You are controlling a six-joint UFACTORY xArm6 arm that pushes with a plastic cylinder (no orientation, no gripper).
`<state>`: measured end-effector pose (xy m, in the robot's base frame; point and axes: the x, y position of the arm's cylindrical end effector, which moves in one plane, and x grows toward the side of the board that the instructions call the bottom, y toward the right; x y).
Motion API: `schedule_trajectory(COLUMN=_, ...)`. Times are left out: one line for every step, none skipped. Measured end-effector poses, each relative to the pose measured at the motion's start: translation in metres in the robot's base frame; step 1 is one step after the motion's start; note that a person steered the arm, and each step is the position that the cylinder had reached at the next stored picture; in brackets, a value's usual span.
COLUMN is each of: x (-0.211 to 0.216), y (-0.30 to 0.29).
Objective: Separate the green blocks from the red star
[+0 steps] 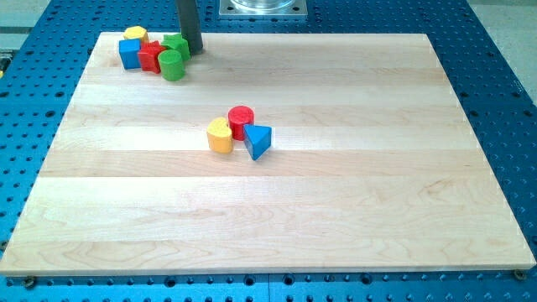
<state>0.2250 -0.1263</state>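
Two green blocks (pixel 174 55) against the red star (pixel 151 56), my tip (pixel 194 49) touching, gripperless, holding nothing.

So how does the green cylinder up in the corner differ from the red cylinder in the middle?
The green cylinder sits in the crowded group at the view's top left, against the red star; the red cylinder sits mid-board beside the yellow block and blue block. My tip is near the green one, far from the red. Both stand upright.
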Motion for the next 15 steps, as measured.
schedule_trajectory(x=0.001, y=0.000)
schedule_trajectory(x=0.010, y=0.018)
schedule_trajectory(x=0.024, y=0.039)
schedule_trajectory(x=0.041, y=0.058)
schedule_trajectory(x=0.047, y=0.058)
schedule_trajectory(x=0.075, y=0.058)
schedule_trajectory(x=0.090, y=0.071)
schedule_trajectory(x=0.098, y=0.105)
schedule_trajectory(x=0.125, y=0.151)
schedule_trajectory(x=0.145, y=0.192)
schedule_trajectory(x=0.096, y=0.167)
schedule_trajectory(x=0.042, y=0.132)
schedule_trajectory(x=-0.026, y=0.075)
schedule_trajectory(x=-0.032, y=0.050)
schedule_trajectory(x=-0.032, y=0.018)
